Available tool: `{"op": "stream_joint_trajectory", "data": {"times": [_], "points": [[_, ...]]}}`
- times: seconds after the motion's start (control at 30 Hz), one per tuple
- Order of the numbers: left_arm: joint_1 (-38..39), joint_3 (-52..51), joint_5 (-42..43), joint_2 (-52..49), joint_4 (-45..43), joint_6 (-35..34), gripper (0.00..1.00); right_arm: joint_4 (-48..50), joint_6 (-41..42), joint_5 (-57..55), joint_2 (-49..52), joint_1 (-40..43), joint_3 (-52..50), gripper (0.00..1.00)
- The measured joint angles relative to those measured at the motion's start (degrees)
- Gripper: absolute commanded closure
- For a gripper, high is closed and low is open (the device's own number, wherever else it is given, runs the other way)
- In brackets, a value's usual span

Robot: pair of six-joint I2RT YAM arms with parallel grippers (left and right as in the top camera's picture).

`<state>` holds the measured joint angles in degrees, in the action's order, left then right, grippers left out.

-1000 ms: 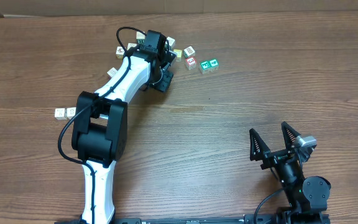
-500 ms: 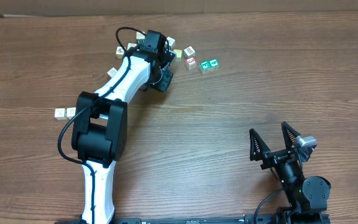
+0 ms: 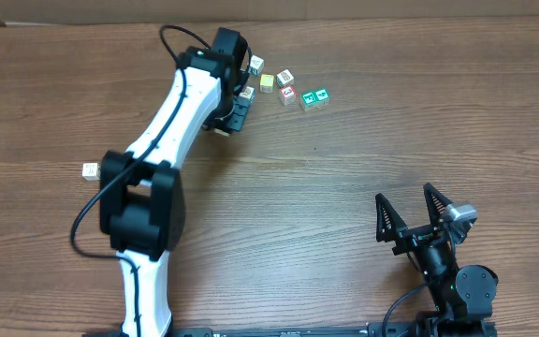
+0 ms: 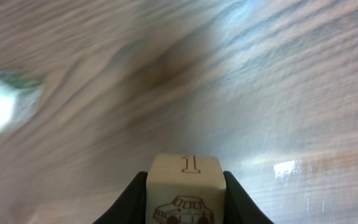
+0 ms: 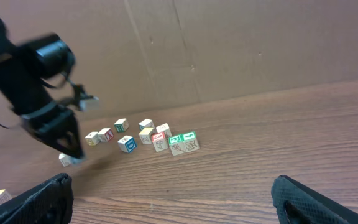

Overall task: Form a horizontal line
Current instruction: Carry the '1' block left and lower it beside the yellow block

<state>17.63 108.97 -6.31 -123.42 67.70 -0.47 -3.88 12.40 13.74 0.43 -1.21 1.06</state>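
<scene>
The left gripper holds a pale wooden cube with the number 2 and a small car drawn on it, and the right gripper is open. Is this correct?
Not quite: the number is 1, not 2. The left wrist view shows the left gripper holding the pale wooden cube with a 1 and a small car drawn on it; the right gripper is open.
</scene>
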Motion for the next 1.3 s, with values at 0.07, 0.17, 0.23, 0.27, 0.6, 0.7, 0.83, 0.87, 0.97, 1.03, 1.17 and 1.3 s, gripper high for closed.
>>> {"op": "stream_joint_trajectory", "data": {"times": [0.07, 0.17, 0.23, 0.27, 0.6, 0.7, 0.83, 0.87, 0.97, 1.03, 1.17, 1.3], "points": [[-0.2, -0.1, -1.7, 2.4, 2.0, -1.2, 0.95, 0.0, 0.0, 0.0, 0.0, 0.0, 0.0, 0.00], [-1.2, -3.0, -3.3, 6.5, 1.5, -2.9, 0.95, 0.0, 0.0, 0.0, 0.0, 0.0, 0.0, 0.00], [-2.6, -8.1, -3.7, 9.7, -1.0, -4.2, 0.95, 0.0, 0.0, 0.0, 0.0, 0.0, 0.0, 0.00], [-3.5, -10.8, -3.9, 11.1, -2.4, -4.6, 0.95, 0.0, 0.0, 0.0, 0.0, 0.0, 0.0, 0.00], [-13.9, -33.9, -3.3, 20.9, -19.0, -10.7, 0.88, 0.0, 0.0, 0.0, 0.0, 0.0, 0.0, 0.00], [-15.6, -38.0, -1.0, 20.9, -25.0, -11.6, 0.87, 0.0, 0.0, 0.0, 0.0, 0.0, 0.0, 0.00], [-17.7, -42.5, 2.0, 20.9, -30.1, -11.9, 0.83, 0.0, 0.0, 0.0, 0.0, 0.0, 0.0, 0.00], [-18.0, -43.2, 2.3, 20.9, -31.0, -11.9, 0.82, 0.0, 0.0, 0.0, 0.0, 0.0, 0.0, 0.00], [-18.8, -43.9, 2.9, 20.9, -32.9, -12.1, 0.80, 0.0, 0.0, 0.0, 0.0, 0.0, 0.0, 0.00], [-19.1, -43.9, 3.3, 20.9, -34.2, -12.0, 0.78, 0.0, 0.0, 0.0, 0.0, 0.0, 0.0, 0.00], [-19.2, -43.9, 3.6, 20.9, -35.2, -11.5, 0.82, 0.0, 0.0, 0.0, 0.0, 0.0, 0.0, 0.00], [-19.2, -43.9, 3.8, 19.7, -35.1, -10.6, 0.85, 0.0, 0.0, 0.0, 0.0, 0.0, 0.0, 0.00]]}}
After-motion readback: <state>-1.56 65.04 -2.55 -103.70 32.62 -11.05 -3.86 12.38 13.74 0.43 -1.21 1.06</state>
